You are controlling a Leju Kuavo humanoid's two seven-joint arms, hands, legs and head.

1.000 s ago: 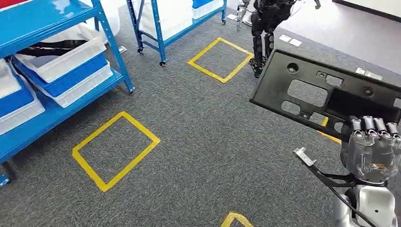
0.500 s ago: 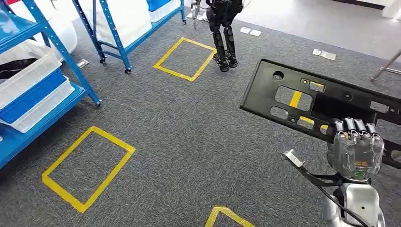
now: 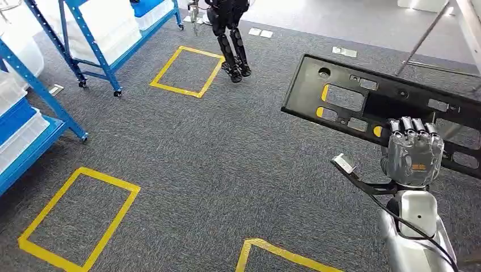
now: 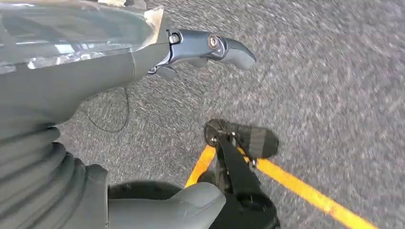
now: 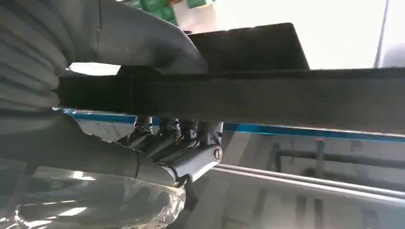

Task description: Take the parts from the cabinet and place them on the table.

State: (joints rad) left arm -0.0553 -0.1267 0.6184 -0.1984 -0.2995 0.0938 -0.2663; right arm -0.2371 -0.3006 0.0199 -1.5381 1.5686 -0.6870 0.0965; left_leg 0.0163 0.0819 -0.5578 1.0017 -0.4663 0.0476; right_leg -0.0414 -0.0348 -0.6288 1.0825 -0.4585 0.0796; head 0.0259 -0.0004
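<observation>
Since the earlier frame the camera has swung: the blue racks (image 3: 91,42) and yellow floor squares (image 3: 184,71) now sit further toward the left of your head view, and the other robot's legs (image 3: 233,48) have shifted left too. That is a turn of the view, not a move of those things.

The right hand (image 3: 413,158) holds the black panel (image 3: 340,99) up over the grey carpet (image 3: 215,164). Your head view shows its fingers (image 3: 414,129) hooked over the panel's near edge. In the right wrist view the thumb (image 5: 143,43) lies on one face of the panel (image 5: 286,100) and the fingers (image 5: 191,143) curl against the other, so the part is pinched between them.

The panel is a long flat plate with several cut-outs; yellow tape on the floor shows through some of them. It tilts, its far-left corner raised, and reaches beyond the right edge of the view.

The left hand (image 4: 143,62) hangs above the carpet (image 4: 334,71) in the left wrist view. One finger (image 4: 224,47) sticks out straight, with nothing in the hand; you cannot tell how the other fingers lie.
</observation>
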